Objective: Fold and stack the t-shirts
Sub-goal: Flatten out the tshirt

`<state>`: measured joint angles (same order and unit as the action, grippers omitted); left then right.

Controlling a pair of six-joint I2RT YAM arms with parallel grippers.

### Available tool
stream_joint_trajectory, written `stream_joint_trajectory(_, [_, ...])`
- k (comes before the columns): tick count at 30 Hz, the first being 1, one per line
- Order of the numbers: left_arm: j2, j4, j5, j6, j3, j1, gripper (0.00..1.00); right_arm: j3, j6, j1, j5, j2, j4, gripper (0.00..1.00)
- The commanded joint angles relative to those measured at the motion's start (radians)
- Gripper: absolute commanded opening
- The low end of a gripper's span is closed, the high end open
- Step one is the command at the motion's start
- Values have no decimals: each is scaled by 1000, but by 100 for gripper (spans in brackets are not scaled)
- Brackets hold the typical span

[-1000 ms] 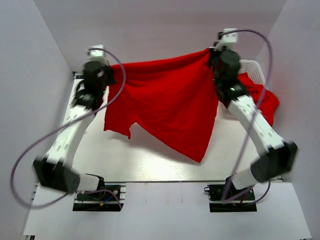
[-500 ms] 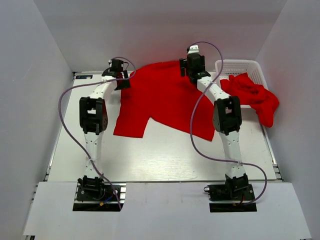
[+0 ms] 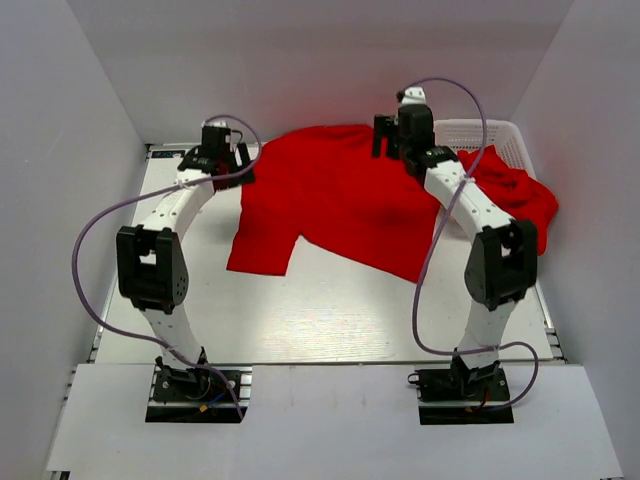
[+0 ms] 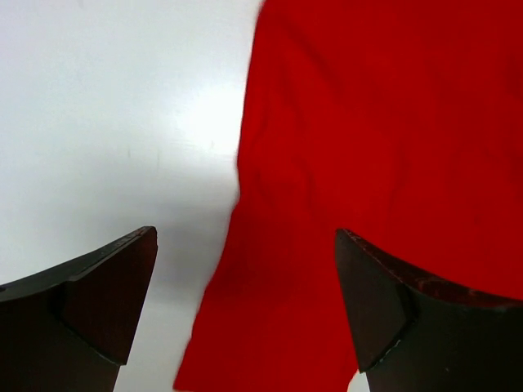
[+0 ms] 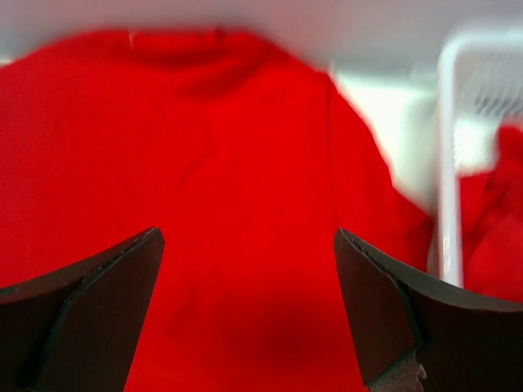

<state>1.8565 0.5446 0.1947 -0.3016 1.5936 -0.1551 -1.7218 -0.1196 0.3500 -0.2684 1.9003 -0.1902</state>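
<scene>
One red t-shirt lies spread flat at the back of the table, collar toward the left. My left gripper hovers open above its left edge, and the left wrist view shows that edge passing between the two dark fingers. My right gripper is open over the shirt's upper right part, holding nothing. More red t-shirts are heaped in and over the white basket at the back right.
The basket's white rim stands just right of my right gripper, with red cloth inside. White walls close in the table at the back and both sides. Purple cables loop from both arms.
Both grippers opened and let go of the shirt they held up by its top corners. It dropped flat onto the table. Both arms swung down to the far side.
</scene>
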Motion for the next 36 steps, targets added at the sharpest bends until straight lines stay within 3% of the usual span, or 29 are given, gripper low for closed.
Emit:
stream_joint_trajectory(1, [-63, 63, -66, -51, -139, -6, 99, 179, -155, -2, 15, -68, -143, 90])
stream_joint_trajectory(7, [-147, 83, -121, -123, -354, -15, 99, 489, -347, -2, 8, -222, -137, 90])
stream_joint_trajectory(13, [-238, 60, -52, -166, -544, -15, 99, 704, -413, -2, -3, -349, -114, 90])
stream_joint_trajectory(19, [-267, -5, -100, -166, -649, -15, 98, 742, -425, 1, 28, -380, -120, 90])
stream_joint_trajectory(26, [-221, -115, -124, -157, -695, 3, 89, 743, -414, -2, 64, -392, -109, 90])
stream_joint_trajectory(28, [-210, -124, -140, -148, -695, 3, 82, 754, -430, 1, 61, -402, -112, 90])
stream_joint_trajectory(31, [-221, -136, -140, -139, -713, -9, 57, 765, -434, -2, 21, -412, -124, 90])
stream_joint_trajectory(36, [-269, -222, -228, -102, -793, -9, 26, 771, -456, 0, -31, -422, -152, 90])
